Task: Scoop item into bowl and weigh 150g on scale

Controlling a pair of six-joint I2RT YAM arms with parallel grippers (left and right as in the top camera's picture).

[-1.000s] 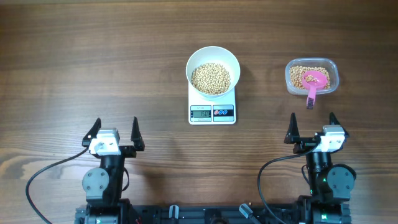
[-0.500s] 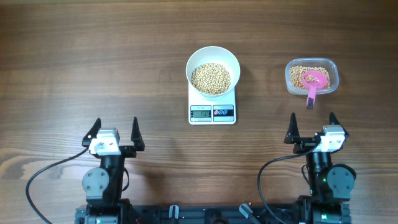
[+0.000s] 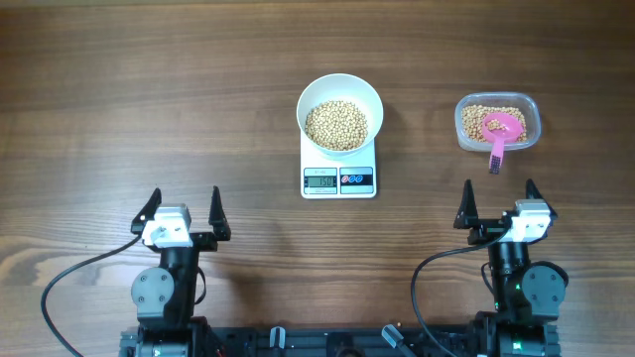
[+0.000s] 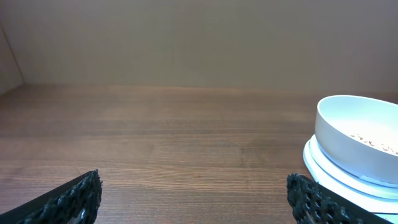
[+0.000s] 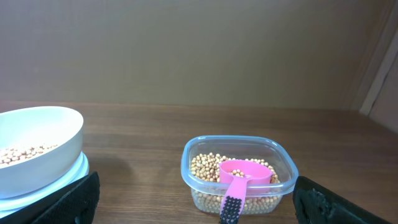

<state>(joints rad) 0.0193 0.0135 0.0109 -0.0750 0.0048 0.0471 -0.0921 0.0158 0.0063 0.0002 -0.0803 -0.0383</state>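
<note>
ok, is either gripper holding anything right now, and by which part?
Nothing is held. The left gripper and right gripper stand open and empty; the pink scoop lies in the clear tub.

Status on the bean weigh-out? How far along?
Done: beans sit in the bowl on the scale; the scoop lies in the tub.
In hand: nothing. Left gripper and right gripper are open, apart from everything.
Left: confirm the target; the display is too small to read.
</note>
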